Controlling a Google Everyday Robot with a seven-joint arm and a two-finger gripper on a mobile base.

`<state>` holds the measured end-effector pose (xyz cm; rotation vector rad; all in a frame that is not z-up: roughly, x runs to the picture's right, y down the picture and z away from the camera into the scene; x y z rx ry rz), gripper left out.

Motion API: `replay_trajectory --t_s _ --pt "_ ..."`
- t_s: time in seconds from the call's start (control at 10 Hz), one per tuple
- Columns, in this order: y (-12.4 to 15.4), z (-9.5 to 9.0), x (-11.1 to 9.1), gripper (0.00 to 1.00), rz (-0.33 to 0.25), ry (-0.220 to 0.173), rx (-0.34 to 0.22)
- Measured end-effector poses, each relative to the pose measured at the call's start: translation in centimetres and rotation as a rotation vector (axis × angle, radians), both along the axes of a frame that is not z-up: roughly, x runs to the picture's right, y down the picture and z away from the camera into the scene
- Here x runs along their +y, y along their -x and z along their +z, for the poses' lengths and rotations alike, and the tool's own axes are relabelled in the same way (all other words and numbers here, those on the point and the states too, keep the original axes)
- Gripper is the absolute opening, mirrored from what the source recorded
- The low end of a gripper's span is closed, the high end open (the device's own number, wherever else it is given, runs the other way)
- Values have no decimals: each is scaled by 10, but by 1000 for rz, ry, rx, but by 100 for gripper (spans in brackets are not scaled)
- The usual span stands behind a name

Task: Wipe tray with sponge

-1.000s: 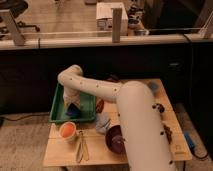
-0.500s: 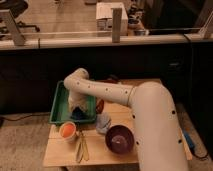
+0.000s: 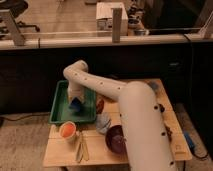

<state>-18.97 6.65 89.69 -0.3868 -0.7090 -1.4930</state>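
A green tray (image 3: 59, 107) lies on the left part of a wooden table (image 3: 150, 100). My arm reaches from the lower right over the table and bends down into the tray. My gripper (image 3: 75, 102) is at the tray's middle, pointing down, shut on a blue sponge (image 3: 76, 106). The sponge rests on the tray floor. The arm hides the tray's back right corner and part of its floor.
An orange cup (image 3: 67, 130) stands just in front of the tray. Wooden utensils (image 3: 81, 146) lie near the table's front edge. A purple bowl (image 3: 115, 139) and a pale blue cup (image 3: 103, 123) sit by the arm. A red object (image 3: 100, 104) is to the right of the tray.
My gripper with the sponge has shifted a little to the right across the tray floor. The arm's elbow has swung with it. The other things have not moved.
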Motion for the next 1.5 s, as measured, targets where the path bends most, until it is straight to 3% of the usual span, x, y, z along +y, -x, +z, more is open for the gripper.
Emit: replay_trajectory --t_s 0.4,0.7,0.8,1.1,1.3,1.5 --pt "6 -39 40 0 -50 15 -60" --pt "-20 -55 60 0 -32 13 -24" --pt "-24 -55 60 0 -24 10 -15" --pt "-36 -33 29 0 17 -19 28" --pt "-27 -14 6 0 23 -32 30" --pt "-9 -8 -3 0 3 -34 5"
